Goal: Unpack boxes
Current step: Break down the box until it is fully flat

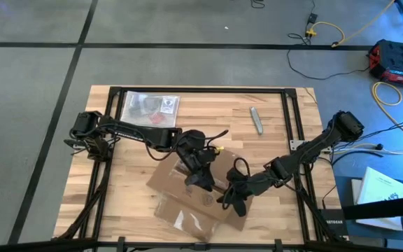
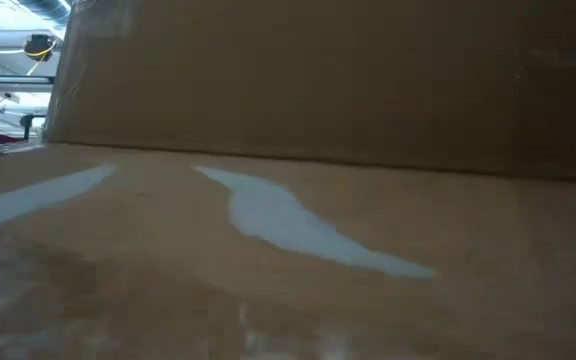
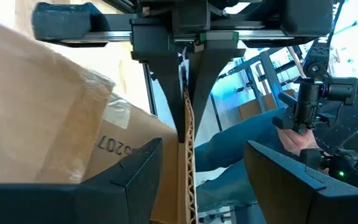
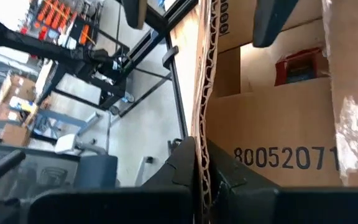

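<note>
The shallow brown cardboard box (image 1: pixel 187 203) lies on the wooden table's near middle, and its taped top (image 2: pixel 288 230) fills the low view. One flap (image 4: pixel 205 74) stands up from it. My right gripper (image 4: pixel 197 150) is shut on that flap's edge and shows in the high view (image 1: pixel 231 199) at the box's right side. My left gripper (image 3: pixel 204 149) is open, one finger on either side of the same flap without touching it, facing my right gripper (image 3: pixel 186 118). A small red-and-blue object (image 4: pixel 300 65) lies inside the box. My right gripper pinches the raised flap's bare corrugated edge (image 4: pixel 204 124) between its two fingers, one finger on each face. The fingers come from the table's right side, slanting a little downward. The flap stands on edge above the box, which rests on the table.
A clear plastic bag (image 1: pixel 149 105) lies at the table's far left and a small grey object (image 1: pixel 257 120) at the far right. The black frame (image 1: pixel 291 112) runs along the table's edges. Beyond the table a person's hand (image 3: pixel 294 134) holds a control arm.
</note>
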Tool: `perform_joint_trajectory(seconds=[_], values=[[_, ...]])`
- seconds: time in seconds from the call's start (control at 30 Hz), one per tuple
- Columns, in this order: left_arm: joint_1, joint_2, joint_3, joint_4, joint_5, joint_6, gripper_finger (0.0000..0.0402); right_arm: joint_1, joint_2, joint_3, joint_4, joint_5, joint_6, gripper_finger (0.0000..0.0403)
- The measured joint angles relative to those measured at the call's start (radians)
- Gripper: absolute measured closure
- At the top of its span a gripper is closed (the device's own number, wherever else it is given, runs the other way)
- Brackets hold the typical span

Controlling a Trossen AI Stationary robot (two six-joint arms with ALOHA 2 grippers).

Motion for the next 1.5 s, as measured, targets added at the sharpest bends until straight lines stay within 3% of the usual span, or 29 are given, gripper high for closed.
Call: perform_joint_trajectory(seconds=[0.57,1.5], values=[[0.000,0.000,0.000,0.000,0.000,0.000,0.0190,0.000,-0.001,0.000,-0.121,-0.109,-0.013,0.0403],[0.000,0.000,0.000,0.001,0.000,0.000,0.0190,0.001,-0.001,0.000,-0.145,-0.111,-0.018,0.0403]])
